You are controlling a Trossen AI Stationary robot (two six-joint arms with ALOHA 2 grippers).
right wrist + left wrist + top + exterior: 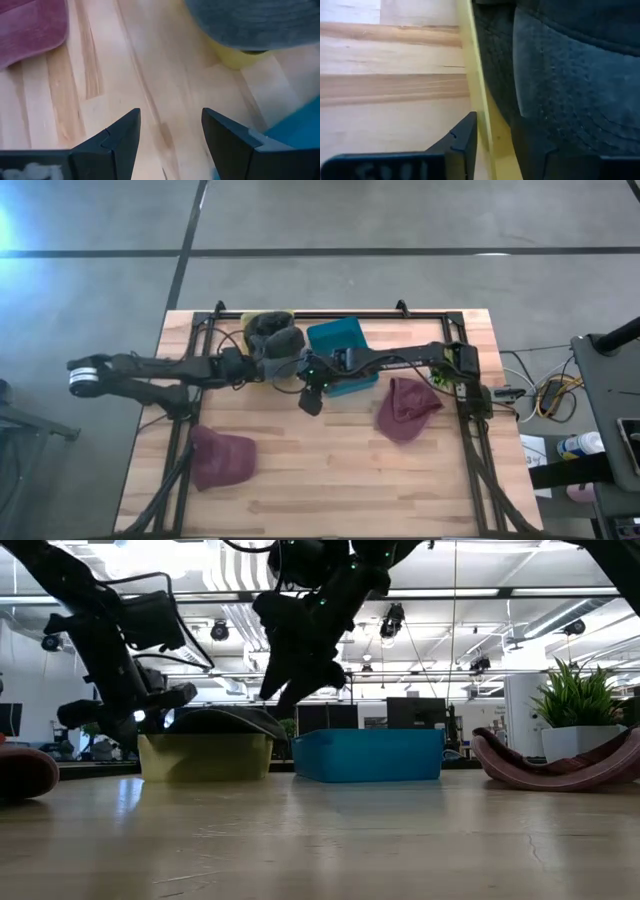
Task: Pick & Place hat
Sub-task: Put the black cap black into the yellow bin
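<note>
Grey hat (pixel 281 340) sits in the yellow bin (pixel 262 320); my left gripper (pixel 262 358) straddles its wall, right gripper (pixel 170 135) spread.

Hat (pixel 278 340) in bin (pixel 250 320)

stitched grey hat (pixel 281 340), glossy yellow plastic bin (pixel 205 756), pale wooden table (pixel 330 470).

The left arm stretches rightward along the back of the surface, its gripper (pixel 268 368) low, fingers straddling something. The right arm reaches leftward across the middle, its gripper (pixel 311 401) hanging above the surface, fingers (pixel 122 131) parted with nothing between them.
</note>
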